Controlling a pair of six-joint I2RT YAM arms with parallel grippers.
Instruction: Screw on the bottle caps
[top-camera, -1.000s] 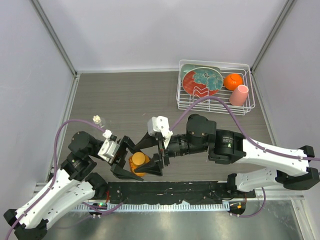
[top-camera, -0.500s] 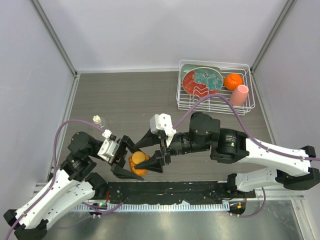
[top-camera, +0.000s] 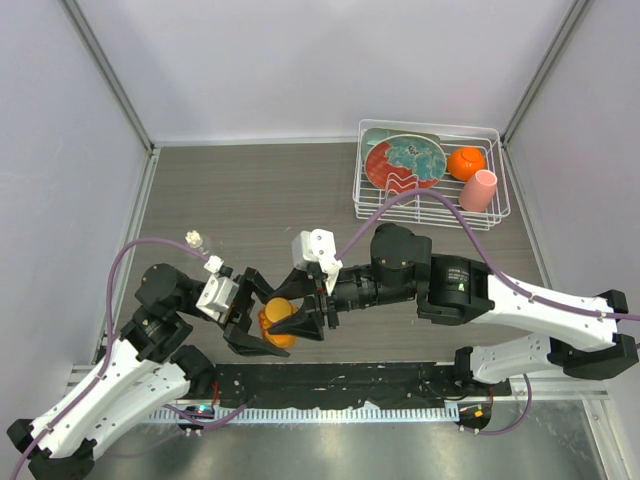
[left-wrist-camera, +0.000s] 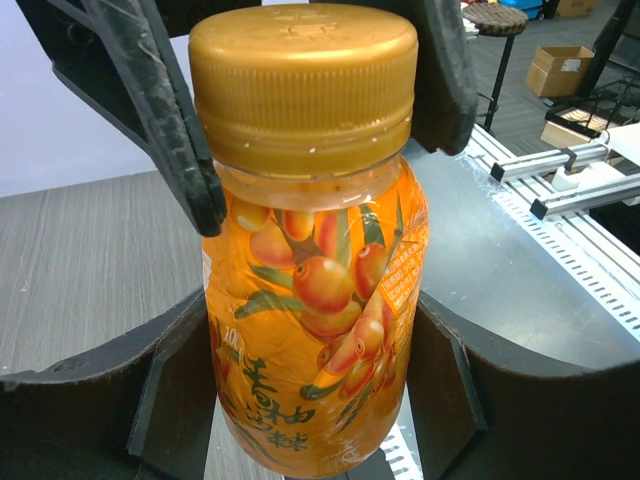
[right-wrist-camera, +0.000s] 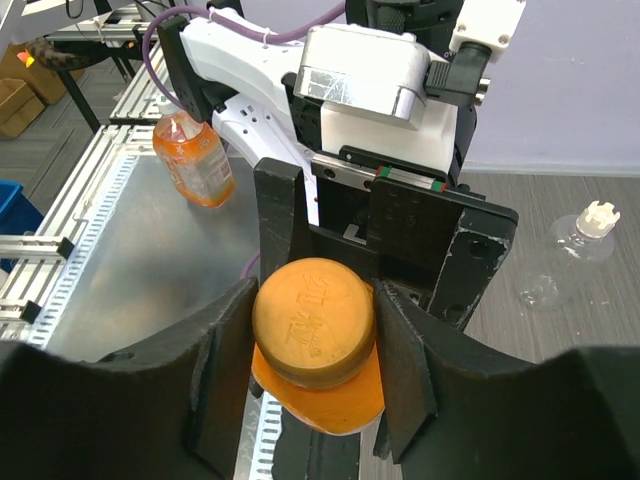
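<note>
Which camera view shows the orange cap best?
Left wrist: the orange cap is large in the upper middle of the frame, side and top visible. Right wrist shows the cap from above, between the right jaws. Top external shows the cap small, partly hidden.

Landmark: black base rail (top-camera: 340, 378), with both arms bolted to it.
Left arm (top-camera: 100, 395): white shell links, black round joints; mounted at the rail's left end.
Right arm (top-camera: 545, 305): same white links, larger black cylindrical joints; mounted at the rail's right end.
Wrist blocks (top-camera: 318, 248): white boxes, silvery top plate, black plug.
Fingers (right-wrist-camera: 228, 372): matte black, broad, inner faces curved.
Cables (top-camera: 440, 200): purple, one loop per arm, on the rail's far side.
</note>
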